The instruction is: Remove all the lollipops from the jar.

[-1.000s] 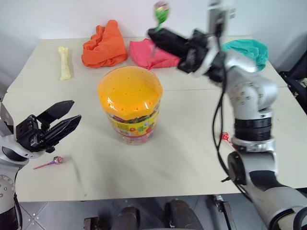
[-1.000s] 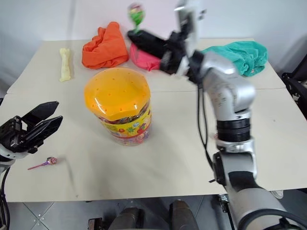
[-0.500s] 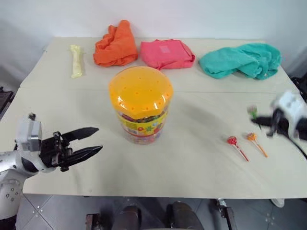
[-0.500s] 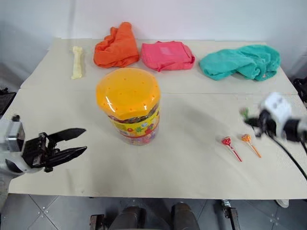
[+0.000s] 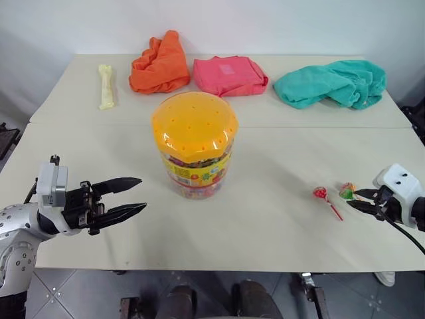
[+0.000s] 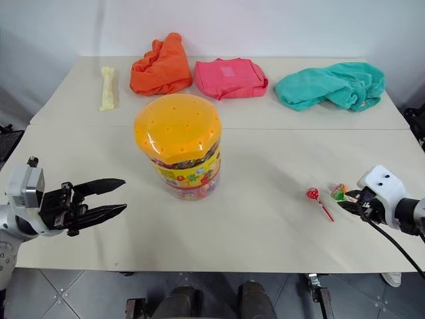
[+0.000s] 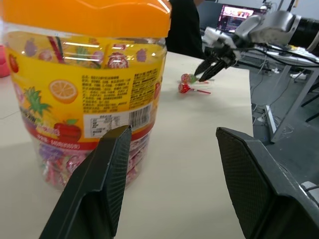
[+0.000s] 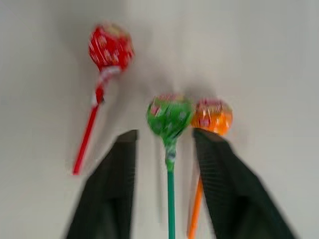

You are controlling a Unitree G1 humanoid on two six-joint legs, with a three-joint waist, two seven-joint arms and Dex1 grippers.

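Note:
The jar (image 5: 194, 153), a clear tub with a domed orange lid and yellow label, stands mid-table with candy inside. My left gripper (image 5: 141, 194) hovers level to its left, open and empty, its fingers (image 7: 99, 189) pointing toward the jar (image 7: 84, 74). Three lollipops lie on the table at the right: a red one (image 8: 110, 47), a green one (image 8: 169, 113) and an orange one (image 8: 212, 115). My right gripper (image 8: 168, 133) is low over them and open. The green stick lies between its fingers without being touched. The red lollipop (image 5: 321, 193) lies just left of the right gripper (image 5: 353, 198).
Along the table's far side lie an orange cloth (image 5: 161, 63), a pink cloth (image 5: 229, 74), a teal cloth (image 5: 332, 81) and a pale bone-shaped toy (image 5: 105, 85). The table's front edge (image 5: 219, 269) runs close below both grippers.
My right gripper, which held the green lollipop high behind the jar, swung right and down to the table and opened, leaving it beside the orange one. The left gripper sank slightly.

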